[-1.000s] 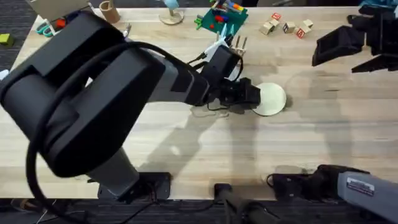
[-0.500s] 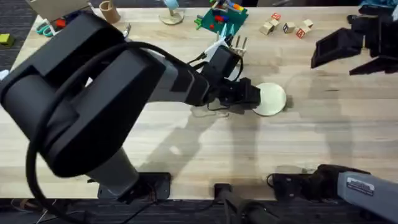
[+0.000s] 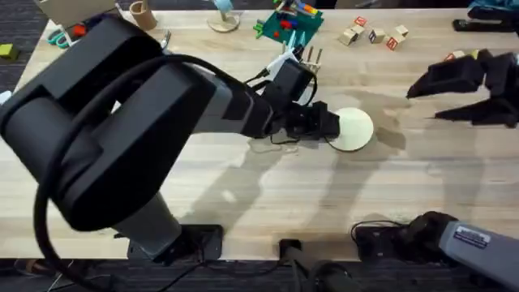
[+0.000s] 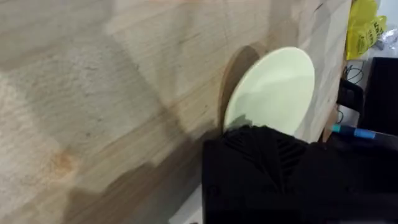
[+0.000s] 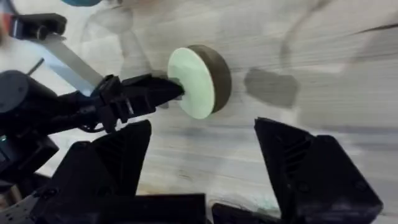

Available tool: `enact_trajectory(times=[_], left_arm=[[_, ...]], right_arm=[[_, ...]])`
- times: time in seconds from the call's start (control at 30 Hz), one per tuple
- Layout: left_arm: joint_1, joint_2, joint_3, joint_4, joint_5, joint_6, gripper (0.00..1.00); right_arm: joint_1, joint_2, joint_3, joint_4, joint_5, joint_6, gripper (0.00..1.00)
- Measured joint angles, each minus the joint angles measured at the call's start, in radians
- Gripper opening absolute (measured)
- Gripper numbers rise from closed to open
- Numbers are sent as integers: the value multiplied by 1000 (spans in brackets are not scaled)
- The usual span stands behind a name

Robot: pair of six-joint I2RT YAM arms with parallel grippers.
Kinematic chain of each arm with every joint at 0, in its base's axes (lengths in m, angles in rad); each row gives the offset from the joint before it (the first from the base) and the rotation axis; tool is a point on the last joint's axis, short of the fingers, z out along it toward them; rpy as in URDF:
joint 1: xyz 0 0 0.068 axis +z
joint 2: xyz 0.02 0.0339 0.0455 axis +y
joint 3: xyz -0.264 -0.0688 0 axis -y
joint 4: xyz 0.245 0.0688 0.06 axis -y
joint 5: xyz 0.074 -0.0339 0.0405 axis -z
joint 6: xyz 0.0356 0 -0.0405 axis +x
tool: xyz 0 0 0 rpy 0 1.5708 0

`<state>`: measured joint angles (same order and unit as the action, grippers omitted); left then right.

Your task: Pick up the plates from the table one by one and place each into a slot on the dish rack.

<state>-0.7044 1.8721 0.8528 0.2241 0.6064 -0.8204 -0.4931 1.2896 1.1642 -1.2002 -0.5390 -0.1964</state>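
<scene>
Cream-yellow plate (image 3: 353, 129) mid-tabletop, pinched at its edge by left gripper (image 3: 328, 128), right gripper (image 3: 454, 93) jaws wide near right edge.

- Table (image 3: 243, 186): pale plank top.
- Cream plate (image 3: 354, 128): centre-right.
- Far edge: green brick build (image 3: 285, 22), wooden blocks (image 3: 373, 34), cardboard tube (image 3: 143, 14).

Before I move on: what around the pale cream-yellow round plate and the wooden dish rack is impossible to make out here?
- Pale wooden peg dish rack: overhead, the left arm covers all but a few peg tops.
- Left gripper on the pale cream-yellow round plate: left wrist view, the black finger hides the contact.
- Plate's underside: whether it is clear of the wooden table is undecidable overhead.
</scene>
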Motion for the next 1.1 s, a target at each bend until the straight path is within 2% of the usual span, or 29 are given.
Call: enact_trajectory(times=[0.2,0.33,0.57,0.8,1.1], left_arm=[[0,0,0,0,0,0,42],[0,0,0,0,0,0,42],[0,0,0,0,0,0,42],[0,0,0,0,0,0,42],[0,0,0,0,0,0,41]], right_arm=[[-46,0,-141,81,-120,-73,994],[-47,0,-186,133,-164,-92,994],[-47,57,-222,195,-188,-101,995],[-47,168,-229,216,-195,-104,995],[-34,305,-230,235,-263,-157,995]])
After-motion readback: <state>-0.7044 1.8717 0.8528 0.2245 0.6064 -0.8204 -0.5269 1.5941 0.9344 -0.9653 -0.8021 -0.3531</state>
